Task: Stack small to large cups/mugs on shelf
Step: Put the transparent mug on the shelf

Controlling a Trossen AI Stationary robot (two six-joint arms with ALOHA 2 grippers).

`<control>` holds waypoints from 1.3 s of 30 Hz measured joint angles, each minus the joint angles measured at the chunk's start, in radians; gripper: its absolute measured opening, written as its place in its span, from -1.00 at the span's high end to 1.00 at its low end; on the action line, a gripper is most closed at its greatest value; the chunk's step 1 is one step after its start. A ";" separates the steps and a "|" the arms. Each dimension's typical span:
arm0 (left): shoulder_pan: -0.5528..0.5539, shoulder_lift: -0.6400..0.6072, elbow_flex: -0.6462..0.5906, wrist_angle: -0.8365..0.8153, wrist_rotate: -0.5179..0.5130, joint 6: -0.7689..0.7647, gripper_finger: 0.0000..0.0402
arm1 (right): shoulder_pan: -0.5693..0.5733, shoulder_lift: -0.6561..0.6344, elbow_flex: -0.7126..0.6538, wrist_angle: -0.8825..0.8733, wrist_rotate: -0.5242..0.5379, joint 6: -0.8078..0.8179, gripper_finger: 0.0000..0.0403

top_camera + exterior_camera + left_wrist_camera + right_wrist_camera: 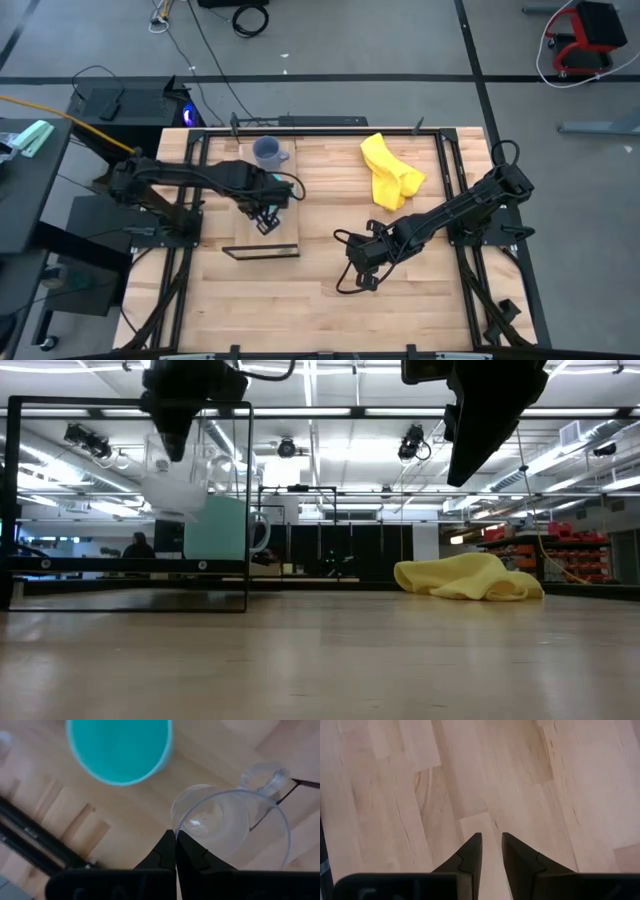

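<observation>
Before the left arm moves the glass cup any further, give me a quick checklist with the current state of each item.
1. Left hand shut on glass cup rim: ok.
2. Glass cup lifted off the shelf: ok, low view shows it raised.
3. Turquoise mug upright and open: ok.
4. Cup centred over the turquoise mug: not ok, it sits beside it.
5. Grey-blue mug on the shelf: ok.
6. Right hand clear, over bare table: ok.

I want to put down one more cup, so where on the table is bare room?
The front strip of the table is bare, as is the middle between the shelf and the right gripper. It is crowded at the back left: the left gripper holds the clear glass cup near the turquoise mug and grey-blue mug. The yellow cloth fills the back right.
</observation>
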 joint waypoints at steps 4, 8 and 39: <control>-0.003 0.000 -0.052 0.036 0.000 0.017 0.98 | 0.000 0.000 0.000 0.000 0.000 0.003 0.59; -0.003 0.000 -0.084 0.086 0.001 0.020 0.98 | 0.000 0.000 0.000 0.000 0.000 0.003 0.59; -0.026 0.003 -0.161 0.220 0.018 0.016 0.98 | 0.000 0.000 0.000 0.002 0.000 0.004 0.59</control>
